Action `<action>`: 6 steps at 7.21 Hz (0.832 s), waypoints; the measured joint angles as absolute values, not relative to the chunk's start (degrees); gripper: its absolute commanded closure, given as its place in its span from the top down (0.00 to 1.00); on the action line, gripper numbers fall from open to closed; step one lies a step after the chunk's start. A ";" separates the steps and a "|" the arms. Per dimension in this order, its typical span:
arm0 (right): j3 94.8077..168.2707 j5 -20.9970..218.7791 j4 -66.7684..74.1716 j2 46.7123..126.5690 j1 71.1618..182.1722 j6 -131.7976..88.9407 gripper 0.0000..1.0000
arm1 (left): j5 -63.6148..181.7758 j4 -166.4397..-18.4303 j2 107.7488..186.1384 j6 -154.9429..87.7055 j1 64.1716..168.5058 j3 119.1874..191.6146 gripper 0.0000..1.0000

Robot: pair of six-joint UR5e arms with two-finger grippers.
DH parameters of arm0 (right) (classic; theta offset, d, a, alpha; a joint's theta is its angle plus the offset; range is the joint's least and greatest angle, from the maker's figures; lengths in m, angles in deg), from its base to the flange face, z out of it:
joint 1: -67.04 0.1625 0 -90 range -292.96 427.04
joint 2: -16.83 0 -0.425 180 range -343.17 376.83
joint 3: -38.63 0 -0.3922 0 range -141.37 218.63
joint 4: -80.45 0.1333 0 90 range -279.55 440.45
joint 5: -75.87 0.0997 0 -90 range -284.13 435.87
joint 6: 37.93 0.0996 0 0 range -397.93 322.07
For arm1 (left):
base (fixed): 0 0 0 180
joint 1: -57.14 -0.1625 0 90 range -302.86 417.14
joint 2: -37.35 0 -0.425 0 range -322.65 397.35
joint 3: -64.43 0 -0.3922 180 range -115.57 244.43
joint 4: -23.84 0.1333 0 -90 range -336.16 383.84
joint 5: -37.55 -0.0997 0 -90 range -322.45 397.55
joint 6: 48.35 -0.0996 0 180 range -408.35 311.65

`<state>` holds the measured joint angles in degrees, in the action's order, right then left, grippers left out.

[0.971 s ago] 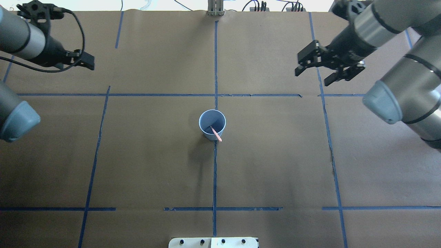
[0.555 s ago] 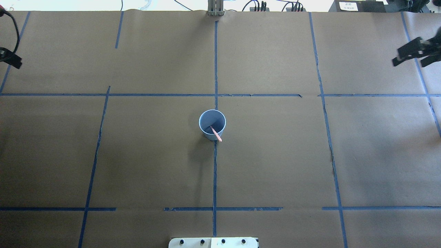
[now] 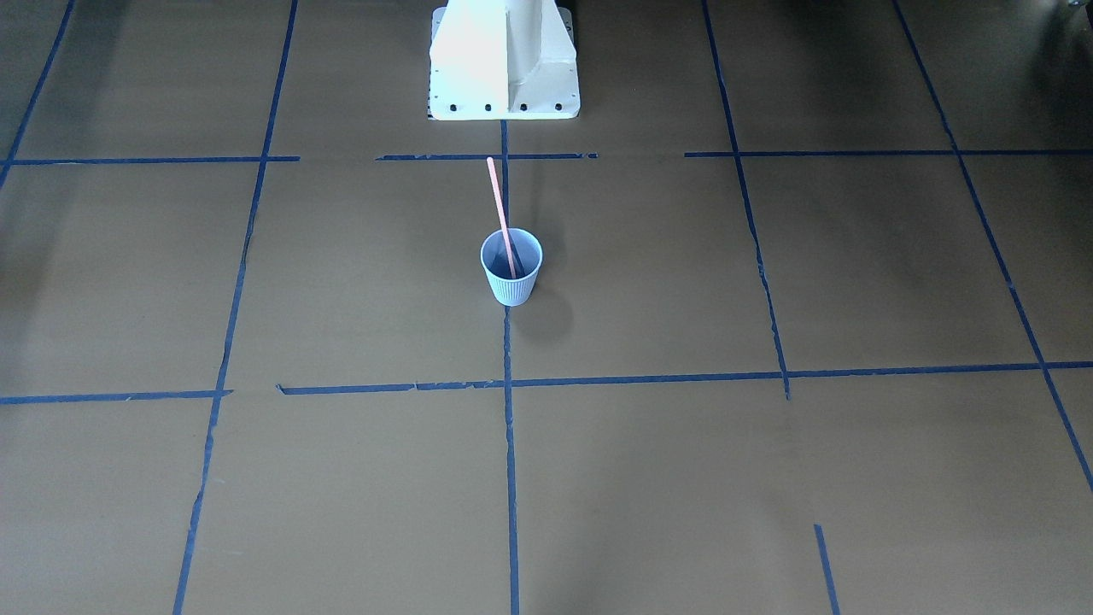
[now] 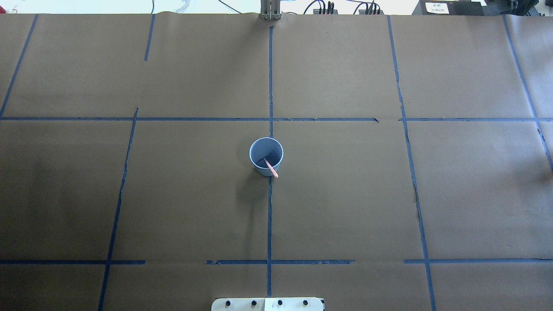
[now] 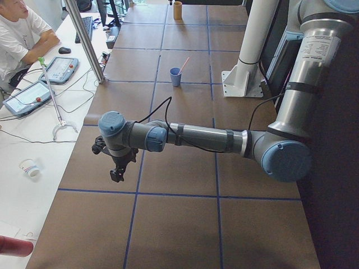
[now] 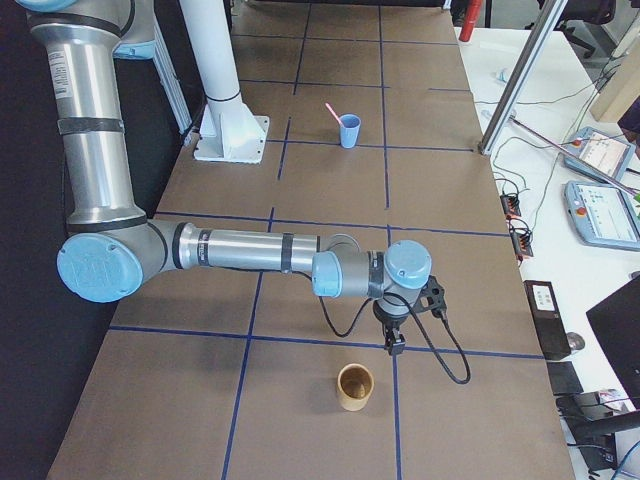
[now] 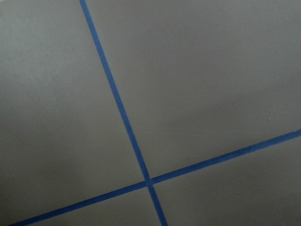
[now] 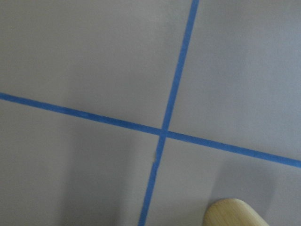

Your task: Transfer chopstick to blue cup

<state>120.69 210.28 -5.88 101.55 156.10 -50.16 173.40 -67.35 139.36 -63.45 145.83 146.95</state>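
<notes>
The light blue ribbed cup (image 4: pixel 262 152) stands upright at the table's middle on a blue tape line. It also shows in the front view (image 3: pixel 511 282) and both side views (image 5: pixel 175 77) (image 6: pixel 349 131). The pink-orange chopstick (image 3: pixel 499 205) stands inside it and leans over the rim toward the robot base (image 4: pixel 272 169). My left gripper (image 5: pixel 116 176) hangs over the table's left end, far from the cup; I cannot tell whether it is open or shut. My right gripper (image 6: pixel 394 346) hangs over the right end; I cannot tell its state either. Neither wrist view shows fingers.
A tan wooden cup (image 6: pixel 354 386) stands just below the right gripper and shows in the right wrist view (image 8: pixel 233 213). The white robot base (image 3: pixel 504 60) stands behind the blue cup. An operator (image 5: pixel 19 28) sits at a side desk with tablets.
Both arms have swung outward and left the overhead view, the left to the left edge, the right to the right edge. The cup and chopstick have not moved.
</notes>
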 measured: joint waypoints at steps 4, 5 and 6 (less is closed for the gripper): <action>119.73 210.26 -5.28 103.58 156.33 -52.05 1.00 | 170.66 -56.93 137.70 -64.97 146.65 149.80 1.00; 120.14 210.42 -5.13 104.00 156.34 -52.02 1.00 | 167.90 -52.28 137.06 -65.04 146.53 153.05 1.00; 120.54 210.53 -5.04 104.36 156.32 -51.93 1.00 | 165.75 -51.00 135.15 -65.09 146.43 155.78 1.00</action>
<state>120.54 210.53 -5.04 104.36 156.32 -51.93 165.75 -51.00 135.15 -65.09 146.43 155.78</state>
